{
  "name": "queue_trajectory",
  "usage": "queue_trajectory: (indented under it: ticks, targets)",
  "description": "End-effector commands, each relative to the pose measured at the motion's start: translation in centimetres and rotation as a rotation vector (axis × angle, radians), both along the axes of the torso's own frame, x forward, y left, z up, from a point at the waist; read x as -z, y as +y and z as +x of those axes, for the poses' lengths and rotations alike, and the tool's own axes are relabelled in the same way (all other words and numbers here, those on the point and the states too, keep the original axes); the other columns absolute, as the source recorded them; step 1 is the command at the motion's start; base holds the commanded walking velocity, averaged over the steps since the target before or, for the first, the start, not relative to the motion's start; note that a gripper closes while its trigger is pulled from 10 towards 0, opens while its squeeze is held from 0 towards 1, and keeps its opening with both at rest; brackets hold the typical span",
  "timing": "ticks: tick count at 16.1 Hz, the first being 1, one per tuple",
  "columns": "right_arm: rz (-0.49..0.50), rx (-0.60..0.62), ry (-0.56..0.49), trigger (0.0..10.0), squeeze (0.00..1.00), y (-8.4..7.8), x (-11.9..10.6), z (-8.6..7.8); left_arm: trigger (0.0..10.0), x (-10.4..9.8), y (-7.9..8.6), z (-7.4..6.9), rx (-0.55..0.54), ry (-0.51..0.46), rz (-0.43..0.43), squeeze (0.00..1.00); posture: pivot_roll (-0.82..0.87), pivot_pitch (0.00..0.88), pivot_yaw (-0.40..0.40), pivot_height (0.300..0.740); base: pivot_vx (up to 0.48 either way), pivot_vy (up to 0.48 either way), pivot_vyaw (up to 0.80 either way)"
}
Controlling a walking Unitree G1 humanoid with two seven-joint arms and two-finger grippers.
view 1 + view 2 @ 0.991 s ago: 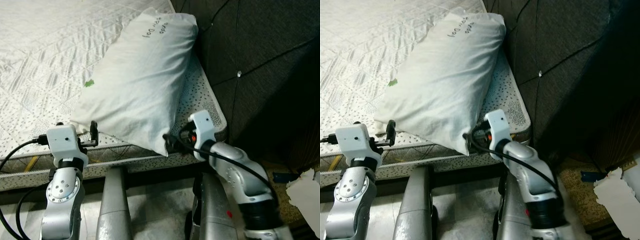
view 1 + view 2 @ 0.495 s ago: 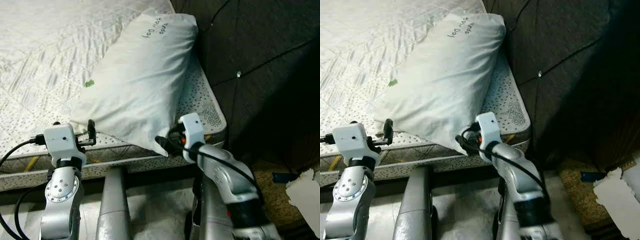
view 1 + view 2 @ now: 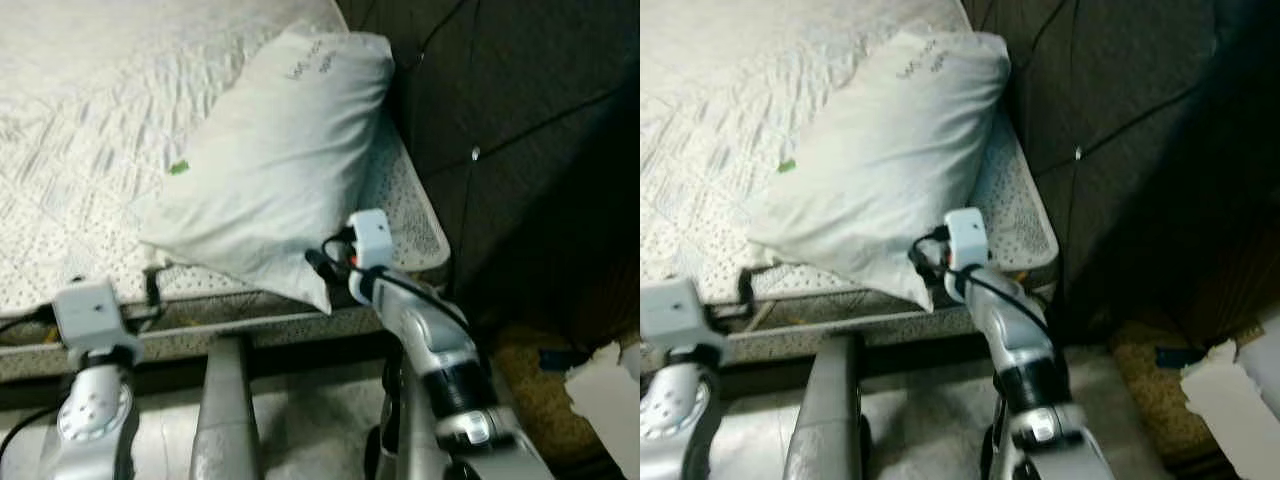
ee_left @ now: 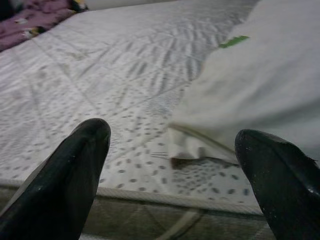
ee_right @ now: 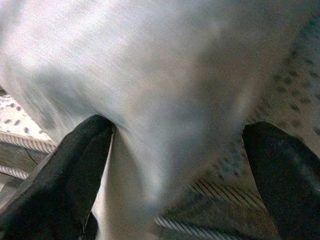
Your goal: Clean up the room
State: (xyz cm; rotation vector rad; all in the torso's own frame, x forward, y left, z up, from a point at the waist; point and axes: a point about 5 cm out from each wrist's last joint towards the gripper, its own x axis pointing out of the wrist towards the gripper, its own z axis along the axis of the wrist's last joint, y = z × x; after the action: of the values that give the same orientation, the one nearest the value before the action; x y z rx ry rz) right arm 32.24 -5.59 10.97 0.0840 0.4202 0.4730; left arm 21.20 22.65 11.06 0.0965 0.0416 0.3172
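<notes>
A white pillow with dark handwriting near its far end lies slantwise on the quilted mattress, its far end by the dark headboard. My right gripper is at the pillow's near corner. In the right wrist view its fingers stand wide apart, open, with the pillow corner between them and one finger touching the cloth. My left gripper is above the mattress edge, just short of the pillow's other near corner, also open, with nothing between its fingers.
A dark padded headboard rises to the right of the bed. A torn white paper piece lies on the brownish floor at the far right. A purple cloth lies on the far side of the mattress.
My right gripper has pushed forward and left until the pillow's near corner sits between its fingers. The left arm has moved back toward me.
</notes>
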Motion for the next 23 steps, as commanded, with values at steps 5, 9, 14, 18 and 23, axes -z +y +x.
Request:
queue_trajectory:
  ticks: [5,9,14,18,23]
  targets:
    - [0.045,-0.012,-0.059,0.0,0.0,2.0,-0.9,1.4,10.0,-0.9,0.7,-0.2,-0.039,-0.027,0.028,0.0,0.24,0.094,-0.006,0.526,0.0,0.0,0.0]
    - [0.064,0.021,-0.028,0.0,0.0,1.7,-0.4,2.3,10.0,-0.8,0.5,0.5,-0.039,-0.036,0.017,0.0,0.23,0.072,-0.01,0.526,0.0,0.0,0.0]
    - [0.056,0.019,-0.022,0.0,0.0,2.0,0.2,2.5,10.0,-1.0,0.0,1.6,-0.041,-0.057,-0.001,0.0,0.22,0.049,-0.02,0.526,0.0,0.0,0.0]
    - [0.018,0.099,-0.042,0.0,0.0,-0.2,0.1,4.1,10.0,-1.2,-0.4,3.0,-0.02,-0.078,-0.011,0.0,0.19,0.015,0.0,0.526,0.0,0.0,0.0]
    - [-0.006,0.352,-0.167,0.0,0.0,-6.8,-4.3,7.7,10.0,-1.2,-1.9,5.0,0.016,-0.103,-0.049,0.0,0.14,0.0,0.002,0.526,0.0,0.0,0.0]
